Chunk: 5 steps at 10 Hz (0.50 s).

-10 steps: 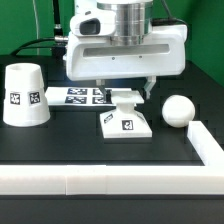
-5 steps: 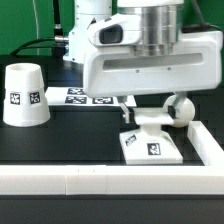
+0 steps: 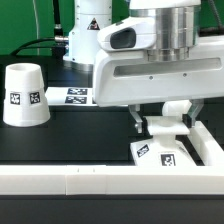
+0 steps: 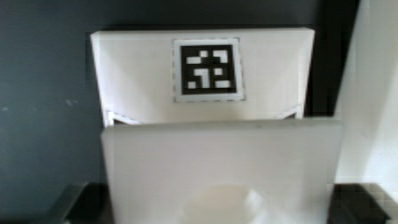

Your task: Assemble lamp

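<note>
The end effector (image 3: 163, 122) grips the raised block on top of the base (image 3: 160, 153), its fingers drawn in against the block's sides. The base sits on the tabletop (image 3: 80, 135) at the exterior view's right, tucked close to the corner of the white rail (image 3: 100, 180). The shade (image 3: 25, 95) stands well apart at the exterior view's left. This looks like the base-positioning step. Next, seat the base squarely against the rail, let go, and fetch the bulb.

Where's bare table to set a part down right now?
Bare table lies between the shade and the base, bordered by the marker board behind and the rail in front. Crowded: the exterior view's right corner, where the gripper holds the base near the rail.
</note>
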{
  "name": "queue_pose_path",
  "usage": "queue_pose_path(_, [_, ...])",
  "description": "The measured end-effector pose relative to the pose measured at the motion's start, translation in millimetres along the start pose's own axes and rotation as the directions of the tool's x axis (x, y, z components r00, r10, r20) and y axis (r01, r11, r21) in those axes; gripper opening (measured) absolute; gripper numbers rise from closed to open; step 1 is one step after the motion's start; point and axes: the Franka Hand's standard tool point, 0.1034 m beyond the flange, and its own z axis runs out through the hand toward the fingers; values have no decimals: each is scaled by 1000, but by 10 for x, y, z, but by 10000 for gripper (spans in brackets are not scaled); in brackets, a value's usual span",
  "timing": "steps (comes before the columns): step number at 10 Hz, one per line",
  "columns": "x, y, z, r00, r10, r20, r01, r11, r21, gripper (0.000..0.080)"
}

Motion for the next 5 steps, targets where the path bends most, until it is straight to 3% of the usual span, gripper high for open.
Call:
queue_pose_path(2, [121, -74, 10, 1000, 2, 6, -2, 1000, 4, 534])
queue_pose_path(5, [164, -87, -6, 1000, 1, 29, -1, 1000, 5, 534])
